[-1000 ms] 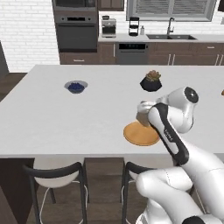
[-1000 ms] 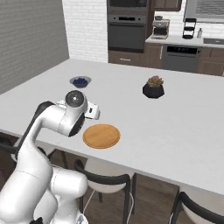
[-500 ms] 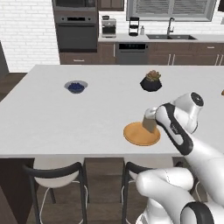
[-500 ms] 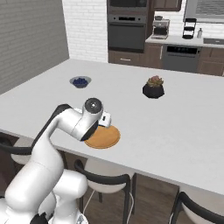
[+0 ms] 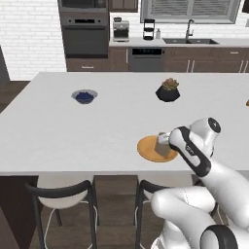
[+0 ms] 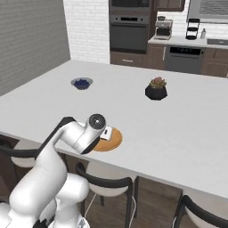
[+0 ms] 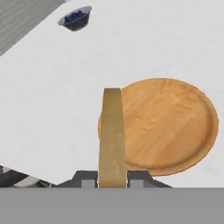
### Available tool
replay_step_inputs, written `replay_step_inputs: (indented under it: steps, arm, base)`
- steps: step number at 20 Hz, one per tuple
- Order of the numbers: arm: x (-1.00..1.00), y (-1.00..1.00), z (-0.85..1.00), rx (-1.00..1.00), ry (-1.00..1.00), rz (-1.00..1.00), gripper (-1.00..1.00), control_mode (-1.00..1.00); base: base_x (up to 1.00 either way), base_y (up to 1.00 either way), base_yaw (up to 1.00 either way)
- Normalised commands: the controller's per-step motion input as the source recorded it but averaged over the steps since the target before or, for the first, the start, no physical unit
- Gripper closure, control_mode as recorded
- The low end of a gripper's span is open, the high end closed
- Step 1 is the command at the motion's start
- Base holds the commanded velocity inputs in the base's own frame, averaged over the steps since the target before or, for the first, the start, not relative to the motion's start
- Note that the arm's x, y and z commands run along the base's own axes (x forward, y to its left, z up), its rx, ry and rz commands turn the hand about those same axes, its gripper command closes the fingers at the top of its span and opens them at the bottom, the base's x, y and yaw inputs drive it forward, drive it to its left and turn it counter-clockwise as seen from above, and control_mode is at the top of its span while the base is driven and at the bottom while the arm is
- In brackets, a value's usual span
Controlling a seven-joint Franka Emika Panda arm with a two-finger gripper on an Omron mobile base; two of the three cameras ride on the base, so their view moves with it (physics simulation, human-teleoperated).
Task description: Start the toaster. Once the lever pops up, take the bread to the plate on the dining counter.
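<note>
My gripper (image 7: 112, 177) is shut on the bread (image 7: 112, 135), a tan slice seen edge-on and held upright. It hangs over the near-left rim of the orange plate (image 7: 170, 127) on the white dining counter (image 7: 144, 43). From the left base view the gripper (image 5: 163, 142) and the grey-brown bread (image 5: 163, 146) sit low over the plate (image 5: 147, 150); I cannot tell whether the bread touches it. In the right base view the hand (image 6: 105, 132) covers the left part of the plate (image 6: 113, 141). The toaster is out of view.
A small grey bowl with blue contents (image 5: 84, 96) (image 6: 82, 83) (image 7: 75, 18) stands far left on the counter. A dark potted plant (image 5: 168, 90) (image 6: 156, 89) sits behind the plate. The plate lies close to the counter's near edge, with dark bar stools (image 5: 63, 194) (image 6: 107, 187) below.
The hand has carried the bread from the left toward the plate and lowered it over the plate. The grip has stayed shut.
</note>
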Motion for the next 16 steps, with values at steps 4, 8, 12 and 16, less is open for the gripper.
replay_step_inputs:
  steps: [4, 8, 12, 16]
  arm:
    - [0.43, 0.05, -0.02, 0.0, 0.0, 0.07, 1.0, -1.0]
    - [0.69, 0.03, 0.0, 0.0, 0.01, 0.05, 1.0, -1.0]
    - [0.59, 0.0, 0.0, 0.0, 0.02, 0.09, 1.0, -1.0]
    - [0.5, 0.0, -0.27, 0.0, 0.06, 0.07, 1.0, -1.0]
  base:
    - [0.0, 0.0, 0.0]
    - [0.0, 0.0, 0.0]
    - [0.0, 0.0, 0.0]
    - [0.0, 0.0, 0.0]
